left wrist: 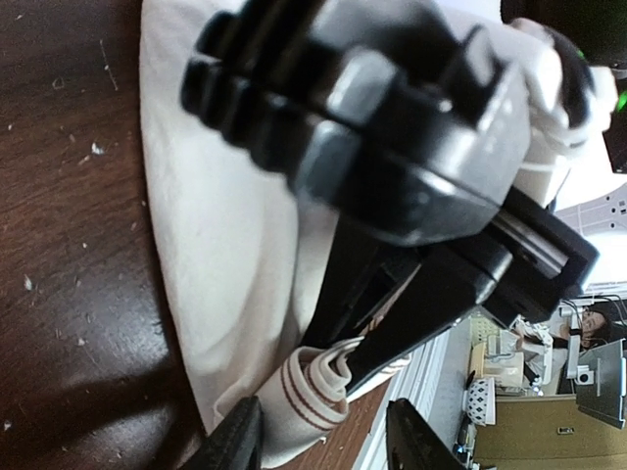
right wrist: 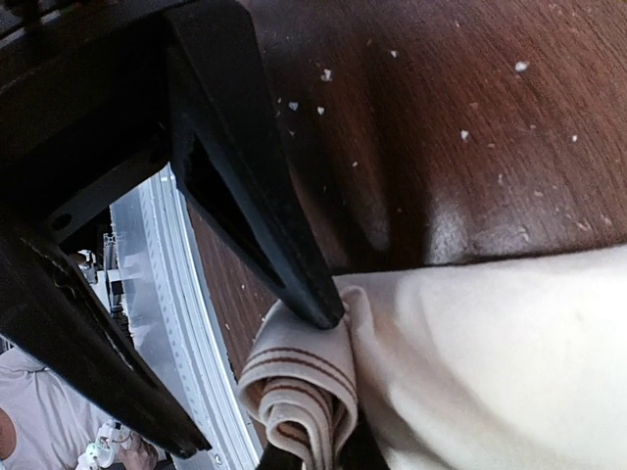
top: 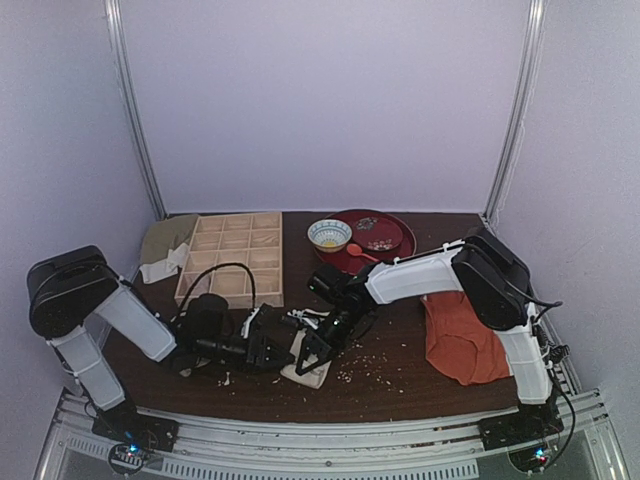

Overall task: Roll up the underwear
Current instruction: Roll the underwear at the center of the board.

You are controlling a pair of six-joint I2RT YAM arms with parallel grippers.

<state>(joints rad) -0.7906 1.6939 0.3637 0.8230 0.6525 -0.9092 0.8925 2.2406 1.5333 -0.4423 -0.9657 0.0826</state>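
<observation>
The cream underwear (top: 312, 372) lies on the dark table near the front edge. Its striped waistband end is wound into a small roll (left wrist: 309, 392), which also shows in the right wrist view (right wrist: 294, 387). The rest of the fabric (left wrist: 225, 215) spreads flat behind it. My right gripper (top: 320, 343) comes from the right and its fingers (right wrist: 263, 380) pinch the roll's end. Its black body (left wrist: 392, 127) fills the left wrist view. My left gripper (top: 288, 347) comes from the left. Its fingers (left wrist: 323, 446) stand open on either side of the roll.
A wooden compartment tray (top: 230, 260) sits at back left, with an olive and cream cloth (top: 165, 245) beside it. A patterned bowl (top: 329, 235) and red plate (top: 385, 235) sit at the back. An orange-red garment (top: 460, 340) lies at right. Crumbs dot the table.
</observation>
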